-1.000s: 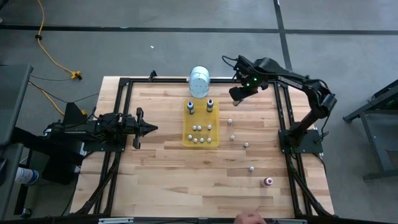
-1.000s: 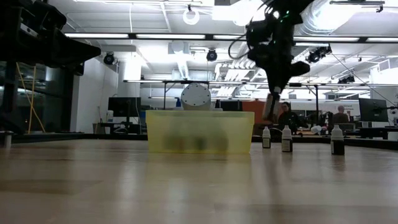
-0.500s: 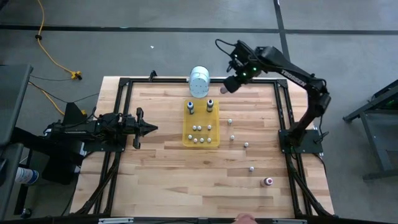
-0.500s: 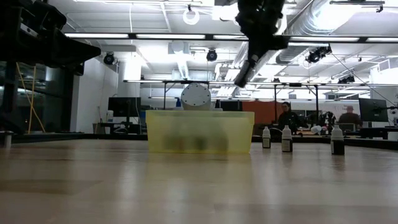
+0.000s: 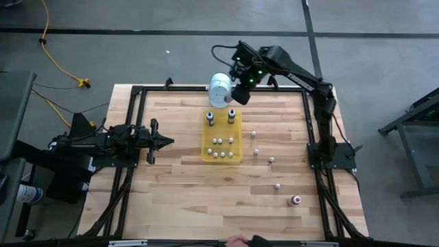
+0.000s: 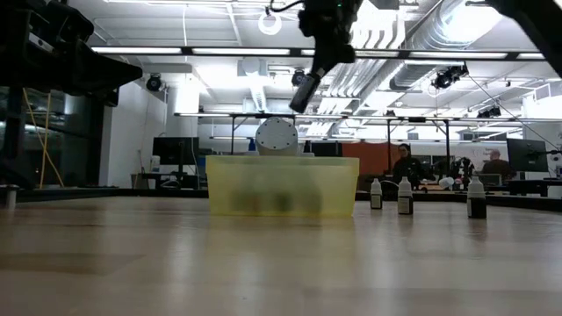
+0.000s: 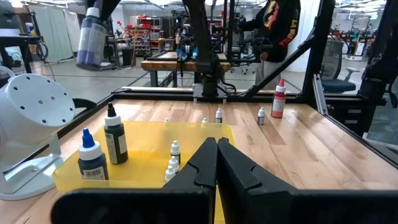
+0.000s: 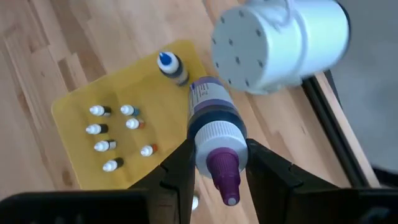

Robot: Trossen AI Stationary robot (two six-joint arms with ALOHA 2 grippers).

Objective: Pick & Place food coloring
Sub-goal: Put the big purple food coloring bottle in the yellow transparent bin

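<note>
Since the earlier frame the right gripper (image 5: 239, 94) has swung from above the loose bottles toward the far edge of the yellow tray (image 5: 206, 153), near the white container (image 5: 219, 89). Its fingers pinch a purple food coloring bottle (image 8: 214, 127) by the cap, body outward, held high, probably to clear the 2 tall bottles (image 5: 220, 116) standing there. The left gripper (image 5: 164, 142) waits pressed together at the table's left side.

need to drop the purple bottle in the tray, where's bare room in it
The yellow rectangular plastic tray is bare in its middle band, between the two taller dark bottles at its far end and the cluster of tiny white-capped bottles toward its near end. That near half is crowded. The right end effector holds the purple bottle.
</note>
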